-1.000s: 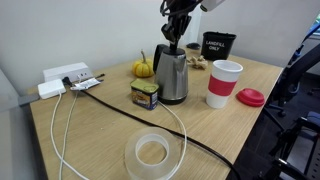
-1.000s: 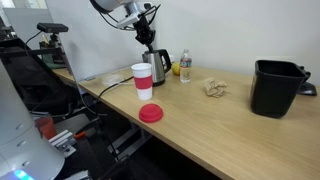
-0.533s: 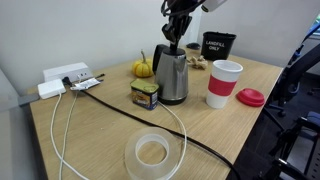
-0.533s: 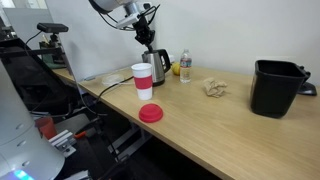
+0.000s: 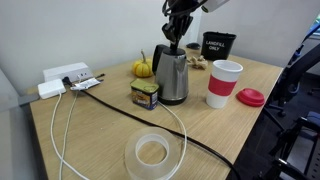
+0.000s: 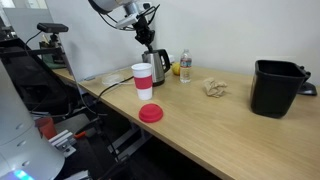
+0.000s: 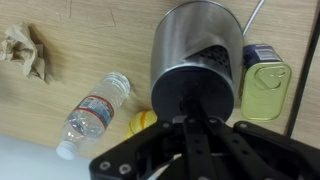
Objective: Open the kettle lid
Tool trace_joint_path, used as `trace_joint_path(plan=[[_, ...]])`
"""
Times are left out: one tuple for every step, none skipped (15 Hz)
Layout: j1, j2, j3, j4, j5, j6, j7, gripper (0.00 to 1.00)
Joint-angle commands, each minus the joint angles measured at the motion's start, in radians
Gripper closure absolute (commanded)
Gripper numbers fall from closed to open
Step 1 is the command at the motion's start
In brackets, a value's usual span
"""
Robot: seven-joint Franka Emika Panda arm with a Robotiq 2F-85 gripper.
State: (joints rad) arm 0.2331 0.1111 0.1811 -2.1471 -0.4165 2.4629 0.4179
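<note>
The steel kettle [image 5: 172,78] with black handle and base stands on the wooden table; it also shows in the other exterior view [image 6: 155,66]. Its round black lid [image 7: 195,88] lies flat on the top, seen from above in the wrist view with the steel body [image 7: 200,35] beyond it. My gripper [image 5: 177,42] hangs straight above the lid in both exterior views [image 6: 147,40]. In the wrist view the fingers [image 7: 190,122] are pressed together with nothing between them, their tips at the lid's middle. Whether they touch the lid I cannot tell.
A white-and-red paper cup [image 5: 224,83] and its flat red lid [image 5: 251,97] stand beside the kettle. A yellow tin [image 5: 146,95], tape roll [image 5: 152,152], small pumpkin [image 5: 143,69], black cable [image 5: 185,135], water bottle [image 7: 95,105], crumpled paper [image 7: 25,50] and black bin [image 6: 275,88] are nearby.
</note>
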Motion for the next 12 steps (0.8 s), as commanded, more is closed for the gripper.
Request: trace_joint_path(plan=[[0.005,-0.052,-0.007,-0.058,0.012,0.036,0.033,1.00],[0.004,-0.067,-0.007,-0.066,0.007,0.043,0.045,1.00],[0.003,-0.081,-0.007,-0.071,0.000,0.047,0.058,1.00],[0.000,-0.098,-0.006,-0.073,-0.007,0.051,0.071,1.00],[-0.004,-0.117,-0.003,-0.075,-0.009,0.054,0.081,1.00],[-0.007,-0.134,0.001,-0.076,-0.009,0.056,0.086,1.00],[-0.011,-0.151,0.005,-0.076,-0.010,0.060,0.094,1.00],[-0.014,-0.168,0.008,-0.077,-0.011,0.062,0.098,1.00],[-0.017,-0.185,0.012,-0.079,-0.015,0.067,0.105,1.00],[-0.020,-0.204,0.016,-0.081,-0.014,0.070,0.107,1.00],[-0.023,-0.220,0.020,-0.084,-0.010,0.074,0.109,1.00],[-0.024,-0.242,0.023,-0.090,0.007,0.076,0.098,1.00]])
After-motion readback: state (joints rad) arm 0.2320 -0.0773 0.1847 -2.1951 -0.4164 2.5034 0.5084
